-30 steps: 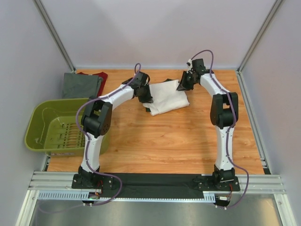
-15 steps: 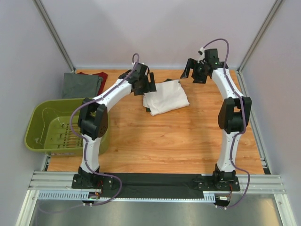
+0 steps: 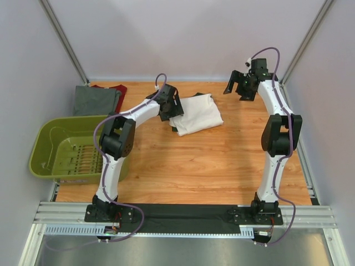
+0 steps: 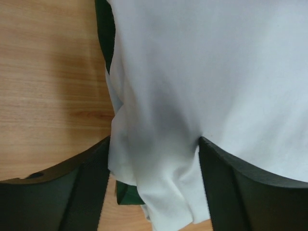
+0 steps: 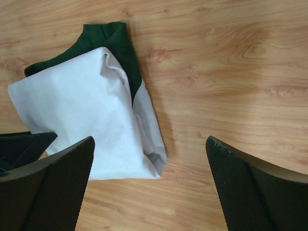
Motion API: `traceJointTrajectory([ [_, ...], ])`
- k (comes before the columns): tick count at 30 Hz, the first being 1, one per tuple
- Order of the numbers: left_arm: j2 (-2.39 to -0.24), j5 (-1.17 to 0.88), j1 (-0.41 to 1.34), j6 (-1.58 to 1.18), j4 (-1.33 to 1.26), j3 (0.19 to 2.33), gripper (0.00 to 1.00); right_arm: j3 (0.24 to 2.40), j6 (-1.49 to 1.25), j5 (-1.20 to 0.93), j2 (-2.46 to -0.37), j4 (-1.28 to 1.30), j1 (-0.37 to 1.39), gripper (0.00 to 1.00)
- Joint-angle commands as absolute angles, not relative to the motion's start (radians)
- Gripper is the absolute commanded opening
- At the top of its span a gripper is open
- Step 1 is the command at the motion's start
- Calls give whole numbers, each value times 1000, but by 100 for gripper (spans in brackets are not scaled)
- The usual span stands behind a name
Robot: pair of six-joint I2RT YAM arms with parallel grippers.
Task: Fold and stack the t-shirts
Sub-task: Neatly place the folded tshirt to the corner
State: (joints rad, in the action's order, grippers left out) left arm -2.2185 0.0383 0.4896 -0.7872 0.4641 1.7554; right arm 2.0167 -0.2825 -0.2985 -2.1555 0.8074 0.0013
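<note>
The white t-shirt [image 3: 197, 113] lies folded on the wooden table [image 3: 211, 160], its dark green collar part [image 5: 107, 42] showing at one edge. My left gripper [image 3: 169, 108] hovers low over the shirt's left edge. It is open, and its fingers [image 4: 86, 192] straddle a hanging fold of white cloth [image 4: 159, 183]. My right gripper [image 3: 239, 87] is raised at the back right, well clear of the shirt. It is wide open and empty. The grey t-shirt [image 3: 95, 101] lies folded at the back left, on the dark red one [image 3: 117, 88].
An olive-green plastic basket [image 3: 47, 141] sits at the left edge of the table, beside the left arm's elbow. Grey walls and metal posts close in the back and sides. Bare wood stretches in front of the white shirt.
Both grippers opened and let go of the white shirt, which now lies flatter. The right arm lifted and swung back to the right. The left gripper stayed at the shirt's left edge.
</note>
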Motion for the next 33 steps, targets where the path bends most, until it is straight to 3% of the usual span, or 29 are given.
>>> traceJointTrajectory([
  [1, -2244, 34, 495, -811, 350, 1727, 77, 2029, -267, -262, -2131, 815, -35, 99],
  [5, -2275, 34, 495, -813, 299, 1717, 52, 2017, -267, -256, -2117, 816, -51, 99],
  [7, -2290, 40, 492, -815, 293, 1723, 44, 2013, -268, -253, -2111, 816, -61, 99],
  [10, -2313, 52, 486, -786, 314, 1764, 21, 2010, -271, -252, -2106, 822, -75, 99],
  [11, -2321, 54, 482, -760, 330, 1804, 0, 2008, -272, -250, -2105, 824, -78, 99],
  [20, -2336, 158, 394, -445, 609, 2035, 0, 1953, -275, -175, -2077, 825, -89, 99],
  [27, -2309, 195, 345, -210, 762, 2108, 0, 1911, -330, -166, -2094, 805, -87, 99],
  [33, -2261, 293, 305, -62, 841, 2108, 0, 2000, -330, -150, -2149, 867, -89, 98],
])
